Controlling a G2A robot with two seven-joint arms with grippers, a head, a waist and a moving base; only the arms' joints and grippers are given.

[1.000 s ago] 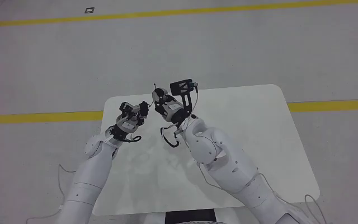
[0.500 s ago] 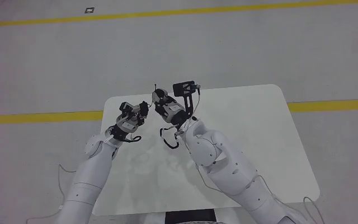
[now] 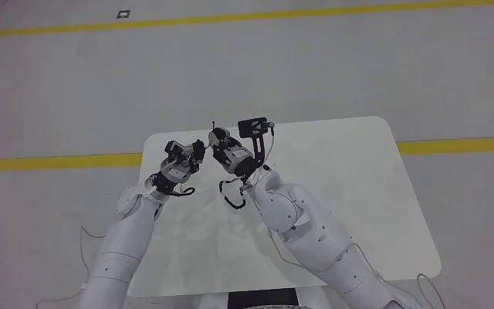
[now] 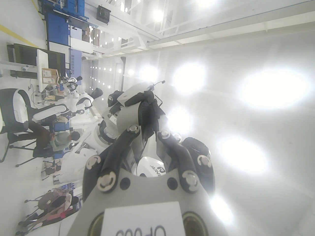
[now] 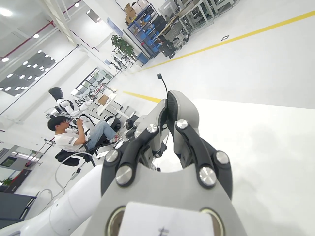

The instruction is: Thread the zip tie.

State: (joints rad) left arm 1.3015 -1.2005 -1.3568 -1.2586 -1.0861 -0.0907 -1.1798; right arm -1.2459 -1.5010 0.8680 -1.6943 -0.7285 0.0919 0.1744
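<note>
I see my right gripper [image 5: 169, 104] clamped on a thin black zip tie [image 5: 164, 86], whose head pokes up past the fingertips, above the far edge of the table [image 3: 340, 162]. My left gripper [image 4: 149, 104] is just beside it, jaws pressed together. I cannot tell whether they pinch the tie.

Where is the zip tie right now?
The zip tie is clamped in the right gripper, head end sticking out beyond it, above the far-left part of the table, close beside the left gripper.
</note>
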